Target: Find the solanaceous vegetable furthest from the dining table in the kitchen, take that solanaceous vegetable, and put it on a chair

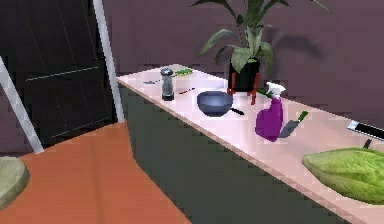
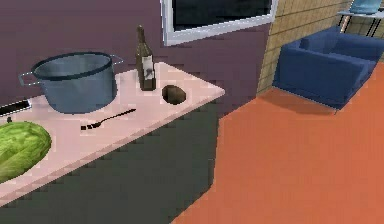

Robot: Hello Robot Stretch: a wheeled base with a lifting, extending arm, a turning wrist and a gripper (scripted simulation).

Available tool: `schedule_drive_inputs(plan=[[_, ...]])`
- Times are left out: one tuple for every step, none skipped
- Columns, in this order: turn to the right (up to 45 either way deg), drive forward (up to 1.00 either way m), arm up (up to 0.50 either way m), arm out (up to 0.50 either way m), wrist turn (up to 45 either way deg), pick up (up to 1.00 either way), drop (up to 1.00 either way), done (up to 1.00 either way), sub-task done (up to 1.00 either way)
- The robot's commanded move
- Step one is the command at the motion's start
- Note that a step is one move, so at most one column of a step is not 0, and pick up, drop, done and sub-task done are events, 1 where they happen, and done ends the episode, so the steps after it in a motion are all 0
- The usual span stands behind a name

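A small brown oval thing, shaped like a potato (image 2: 174, 94), lies on the pink countertop (image 2: 120, 135) near its right-hand end, just right of a dark wine bottle (image 2: 146, 62). In the arm side view's upper right, a blue armchair (image 2: 325, 62) stands on the orange floor beyond the counter's end.
The counter carries a large grey pot (image 2: 74, 80), a dark fork (image 2: 108, 120) and a green lettuce (image 2: 18, 150). The forward view has the same pink counter (image 1: 250, 140) with a shaker (image 1: 167, 84), a dark bowl (image 1: 213, 102), a purple spray bottle (image 1: 270, 114), a potted plant (image 1: 246, 50) and a lettuce (image 1: 350, 170). Open orange floor (image 2: 300, 160) lies right of the counter.
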Motion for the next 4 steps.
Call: schedule_drive_inputs(plan=[[0.0,0.0,0.5,0.0,0.0,0.0,0.0,0.0,0.0],[0.0,0.0,0.38,0.0,0.0,0.0,0.0,0.0,0.0],[0.0,0.0,0.0,0.48,0.0,0.0,0.0,0.0,0.0],[0.0,0.0,0.0,0.0,45.0,0.0,0.0,0.0,0.0]])
